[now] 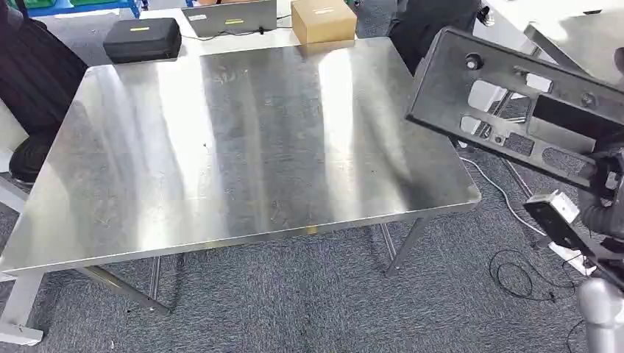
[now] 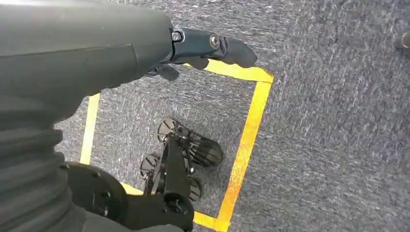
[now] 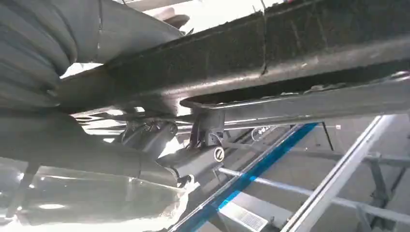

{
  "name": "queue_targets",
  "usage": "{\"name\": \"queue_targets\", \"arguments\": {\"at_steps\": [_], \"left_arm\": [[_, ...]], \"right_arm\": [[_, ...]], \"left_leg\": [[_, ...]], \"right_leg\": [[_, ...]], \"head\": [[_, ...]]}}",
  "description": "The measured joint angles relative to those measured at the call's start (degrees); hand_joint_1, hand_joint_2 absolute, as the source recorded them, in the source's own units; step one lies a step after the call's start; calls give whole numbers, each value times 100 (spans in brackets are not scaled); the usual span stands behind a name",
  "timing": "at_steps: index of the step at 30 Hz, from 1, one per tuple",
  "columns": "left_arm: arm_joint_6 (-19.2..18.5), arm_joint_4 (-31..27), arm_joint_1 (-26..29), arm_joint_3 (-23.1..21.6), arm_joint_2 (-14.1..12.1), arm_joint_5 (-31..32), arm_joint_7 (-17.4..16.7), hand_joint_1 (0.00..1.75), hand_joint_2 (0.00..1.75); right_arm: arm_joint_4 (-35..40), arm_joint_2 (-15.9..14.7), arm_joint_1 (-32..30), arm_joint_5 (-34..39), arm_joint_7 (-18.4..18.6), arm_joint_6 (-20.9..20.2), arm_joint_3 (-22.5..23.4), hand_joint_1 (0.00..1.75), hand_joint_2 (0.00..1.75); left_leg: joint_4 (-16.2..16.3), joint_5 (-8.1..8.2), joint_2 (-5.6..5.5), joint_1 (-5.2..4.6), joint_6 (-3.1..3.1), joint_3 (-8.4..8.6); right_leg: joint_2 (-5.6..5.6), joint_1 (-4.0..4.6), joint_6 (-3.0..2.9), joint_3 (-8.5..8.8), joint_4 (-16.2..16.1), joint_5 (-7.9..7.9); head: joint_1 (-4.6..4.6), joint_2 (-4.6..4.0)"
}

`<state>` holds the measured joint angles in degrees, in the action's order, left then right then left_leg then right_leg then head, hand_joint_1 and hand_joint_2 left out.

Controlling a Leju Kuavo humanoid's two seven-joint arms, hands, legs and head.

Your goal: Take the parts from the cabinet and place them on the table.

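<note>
Steel table (image 1: 243, 147) gleams over grey carpet (image 1: 309, 301), with a black case (image 1: 143, 38), a laptop (image 1: 229, 16) and a cardboard box (image 1: 322, 20) just behind its far edge. Beyond its right corner the right hand (image 3: 193, 150) grips a black plastic part (image 1: 515, 103) held in the air. The left hand (image 2: 145, 53) hangs over yellow floor tape (image 2: 244, 140), fingers (image 2: 227, 48) extended, holding nothing.

Grey ribbed wrist cover (image 2: 29, 169), smooth thick grey thumb (image 2: 82, 53), dark screw-jointed fingers (image 2: 217, 46); silver rounded arm (image 1: 600, 309), black ribbed wrist cuff (image 1: 600, 213).
</note>
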<state>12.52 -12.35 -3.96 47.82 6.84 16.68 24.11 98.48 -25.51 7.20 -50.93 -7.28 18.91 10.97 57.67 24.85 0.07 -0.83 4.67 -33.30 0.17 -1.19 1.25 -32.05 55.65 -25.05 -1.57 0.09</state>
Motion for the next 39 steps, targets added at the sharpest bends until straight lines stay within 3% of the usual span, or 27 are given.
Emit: {"name": "queue_targets", "arguments": {"at_steps": [1, 3, 4, 5, 7, 9, 10, 11, 13, 14, 16, 18, 20, 21, 23, 24, 25, 26, 27, 28, 29, 30, 33, 34, 35, 37, 39], "left_arm": [[0, 0, -2, 2, 4, 2, 9, 0, 175], [-2, -2, 4, 28, -26, 2, 9, 0, 175], [-2, 4, 13, 42, -11, -4, 13, 0, 175], [-13, 4, 6, 61, -4, -4, 35, 0, 175], [-31, 4, -8, 90, -4, -15, 52, 0, 175], [-39, 7, 0, 114, -4, -31, 63, 0, 175], [-48, 9, 3, 127, -5, -33, 66, 0, 175], [-55, 17, 9, 131, 0, -33, 68, 0, 175], [-55, 22, 11, 136, 2, -39, 70, 0, 175], [-55, 17, 10, 136, -11, -41, 81, 0, 175], [-57, 17, 4, 138, -46, -44, 105, 0, 175], [-59, 20, 18, 140, -48, -46, 111, 0, 175], [-52, 22, 28, 146, -55, -46, 111, 0, 175], [-52, 22, 27, 155, -53, -46, 111, 0, 175], [-52, 22, 29, 166, -53, -48, 111, 0, 175], [-52, 22, 35, 168, -53, -48, 111, 0, 175], [-52, 22, 41, 168, -50, -48, 111, 0, 175], [-52, 24, 48, 168, -50, -48, 111, 0, 175], [-50, 22, 49, 168, -50, -48, 111, 0, 175], [-50, 22, 48, 170, -50, -50, 111, 0, 175], [-41, 22, 47, 175, -64, -57, 111, 0, 175], [-33, 24, 42, 190, -92, -63, 111, 0, 175], [2, 26, 46, 236, -79, -92, 118, 0, 175], [7, 26, 44, 243, -77, -109, 118, 0, 175], [11, 26, 54, 247, -70, -107, 122, 0, 175], [11, 26, 46, 264, -55, -109, 122, 0, 175], [7, 28, 42, 271, -44, -107, 122, 0, 175]], "right_arm": [[-52, -31, 12, -4, 2, -31, -4, 175, 175], [-186, -37, 19, -13, 9, -66, -37, 175, 175], [-263, -70, 81, 17, -13, -63, -61, 175, 175], [-371, -93, 179, 70, -68, -55, -79, 175, 175], [-476, -131, 243, 164, -123, -22, -83, 175, 175], [-585, -127, 216, 216, -157, -2, -116, 175, 175], [-625, -129, 217, 236, -175, 4, -129, 175, 175], [-651, -129, 220, 251, -195, 22, -147, 175, 175], [-697, -131, 247, 282, -227, 48, -179, 175, 175], [-721, -124, 265, 286, -243, 77, -190, 175, 175], [-765, -116, 282, 295, -254, 116, -227, 175, 175], [-782, -109, 265, 295, -256, 136, -247, 175, 175], [-780, -111, 267, 295, -262, 149, -262, 175, 175], [-780, -111, 268, 295, -262, 149, -271, 175, 175], [-780, -107, 266, 295, -265, 149, -291, 175, 175], [-782, -103, 264, 295, -265, 149, -299, 175, 175], [-782, -96, 263, 295, -265, 149, -310, 175, 175], [-782, -96, 263, 295, -265, 149, -326, 175, 175], [-780, -96, 265, 295, -267, 149, -332, 175, 175], [-778, -98, 271, 295, -267, 149, -339, 175, 175], [-780, -96, 276, 295, -267, 149, -345, 175, 175], [-782, -78, 285, 295, -267, 157, -352, 175, 175], [-786, -70, 295, 286, -286, 168, -389, 175, 175], [-775, -92, 301, 286, -297, 173, -402, 175, 175], [-776, -103, 300, 286, -302, 182, -426, 175, 175], [-776, -122, 373, 299, -304, 206, -455, 175, 175], [-795, -122, 354, 308, -304, 214, -481, 175, 175]], "left_leg": [[-7, 18, -6, -27, 19, -7], [-58, 0, -14, -57, 95, 5], [-238, -105, -14, 47, 95, 117], [-297, -133, -10, -6, 94, 149], [-289, -138, 0, -15, 128, 133], [-285, -130, -11, -14, 128, 129], [-281, -127, -17, -13, 122, 131], [-257, -111, -24, -6, 99, 129], [-120, -27, -33, 40, -5, 101], [-13, 33, -27, 10, -70, 56], [100, 142, -41, -17, -121, -12], [114, 153, -38, 12, -121, -12], [309, 297, -32, 57, -203, -61], [609, 473, -32, 68, -241, -203], [1550, 896, -31, 105, -291, -710], [1863, 962, -30, 109, -290, -896], [1927, 898, -31, 108, -271, -972], [1699, 688, -31, 101, -227, -910], [1256, 402, -33, 86, -150, -720], [706, 106, -36, 50, -34, -466], [290, -71, -39, -10, 97, -280], [239, 1, 22, -28, 134, -253], [128, -1, 37, -114, 165, -218], [-13, -43, 36, -113, 218, -124], [-252, -175, 47, -51, 201, 44], [-318, -194, 48, -45, 242, 91], [-315, -157, 36, -46, 221, 105]], "right_leg": [[-9, -53, 20, -4, 3, -11], [-22, -37, 88, 17, -33, 5], [-33, 11, 99, -53, 49, -35], [-31, -8, 91, -140, 204, -114], [-26, -33, 3, -580, 1054, -495], [-24, -52, 47, -985, 1784, -674], [-25, -79, 111, -993, 1759, -603], [-27, -113, 197, -859, 1456, -440], [-45, -195, 363, -313, 417, -45], [-83, -222, 383, -215, 180, -47], [-19, -169, 195, -191, 240, -69], [-12, -166, 144, -200, 247, -74], [-2, -196, 77, -165, 240, -66], [-3, -189, 57, -155, 240, -75], [-2, -159, 36, -158, 241, -89], [-2, -144, 27, -157, 242, -97], [0, -122, 26, -149, 242, -107], [8, -99, 18, -130, 242, -116], [15, -68, 7, -104, 241, -126], [16, -44, -9, -75, 234, -137], [18, -62, -20, -64, 222, -144], [19, -6, 1, -63, 207, -152], [1, -66, 69, -40, 124, -139], [-1, -6, 104, 2, 47, -117], [-27, -23, 92, -23, 109, -137], [-16, -24, 20, -380, 772, -427], [-17, -47, 35, -886, 1602, -670]], "head": [[-24, 0], [-48, 0], [-44, 0], [-37, 0], [-33, 0], [-20, 0], [-26, 0], [-28, 0], [-22, 0], [-9, 0], [-13, 0], [-15, 0], [-15, 0], [-29, 0], [-26, 0], [-24, 0], [-26, 0], [-26, 0], [-28, 0], [-26, 0], [-22, 0], [13, 0], [-18, 0], [-20, 0], [15, 0], [11, 0], [13, 0]]}}
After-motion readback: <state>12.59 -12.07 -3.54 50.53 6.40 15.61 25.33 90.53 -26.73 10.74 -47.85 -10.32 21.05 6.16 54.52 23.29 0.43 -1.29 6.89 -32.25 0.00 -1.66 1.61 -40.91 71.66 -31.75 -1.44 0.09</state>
